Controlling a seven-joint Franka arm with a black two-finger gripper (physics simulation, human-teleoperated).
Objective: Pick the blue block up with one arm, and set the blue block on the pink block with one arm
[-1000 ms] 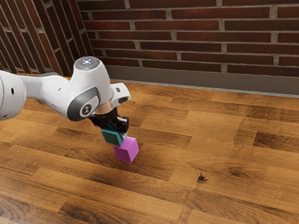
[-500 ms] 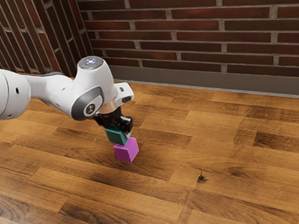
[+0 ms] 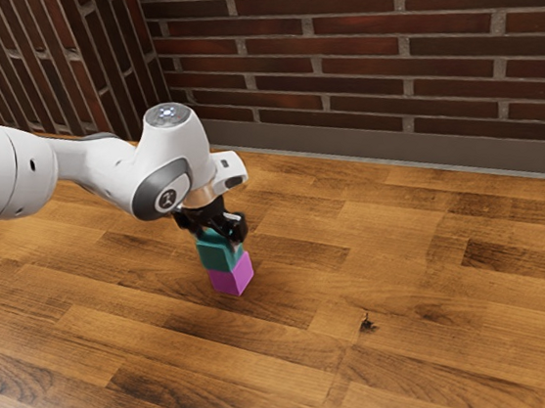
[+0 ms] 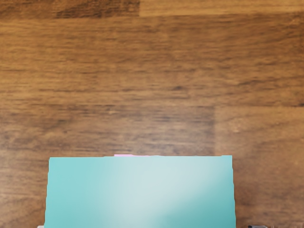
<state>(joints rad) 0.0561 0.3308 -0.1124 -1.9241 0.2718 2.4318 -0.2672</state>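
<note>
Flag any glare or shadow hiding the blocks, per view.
Exterior view: soft, even light, no hard cast shadows on the wooden table; the blue block and pink block read clearly, though the black gripper covers part of the blue block's top. Wrist view: a pale sheen crosses the blue block's face, without washing it out.

Even, diffuse light, moderately bright. Arm (image 3: 101,169) shell is lit from 12 o'clock, underside shaded. Soft contact shadow on the counter (image 3: 417,345) at the pink block (image 3: 232,278) base. Wrist view: pale sheen on the blue block (image 4: 140,192) top, brightest mid-face, fading toward 9 o'clock.
</note>
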